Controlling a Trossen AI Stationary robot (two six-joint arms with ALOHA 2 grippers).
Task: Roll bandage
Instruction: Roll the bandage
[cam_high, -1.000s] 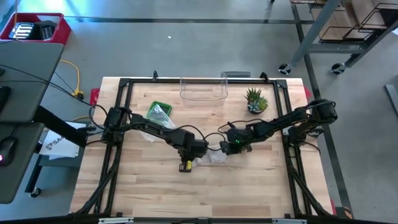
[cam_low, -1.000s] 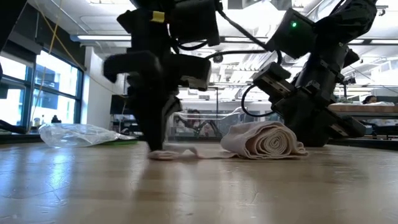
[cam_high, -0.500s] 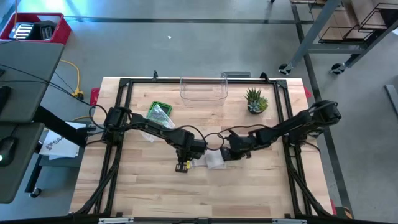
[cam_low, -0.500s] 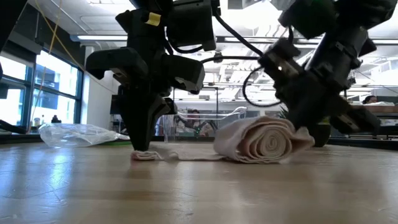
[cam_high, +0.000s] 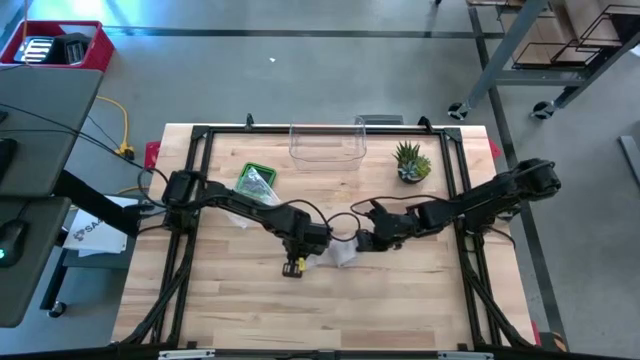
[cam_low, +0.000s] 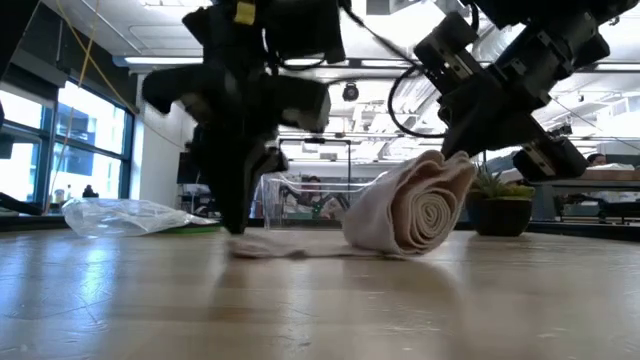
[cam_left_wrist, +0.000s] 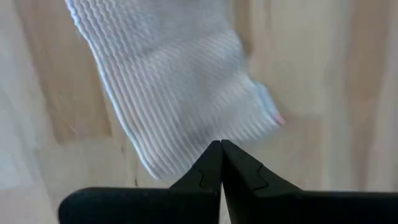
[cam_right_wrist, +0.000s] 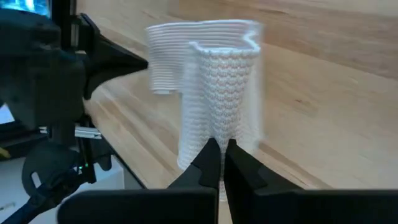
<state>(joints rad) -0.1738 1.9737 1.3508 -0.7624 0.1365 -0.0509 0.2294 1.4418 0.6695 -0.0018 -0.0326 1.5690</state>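
No label or writing on the bench things can be read. On the left half of the pale wooden bench (cam_high: 240, 300), a crumpled clear plastic bag (cam_high: 256, 183) lies on a green tray, well apart from the work. The left pincer (cam_high: 297, 262) points down at mid-bench, its fingers pressed together, tips on the flat loose tail of the white ribbed cloth bandage (cam_low: 410, 213). Just to its right, the rolled part of the bandage stands tipped up, its spiral end facing the low view. The right pincer (cam_high: 364, 242) is closed on the roll's upper edge. Further right, near the far edge, stands a small potted green plant (cam_high: 411, 161). The near half of the bench lies open.
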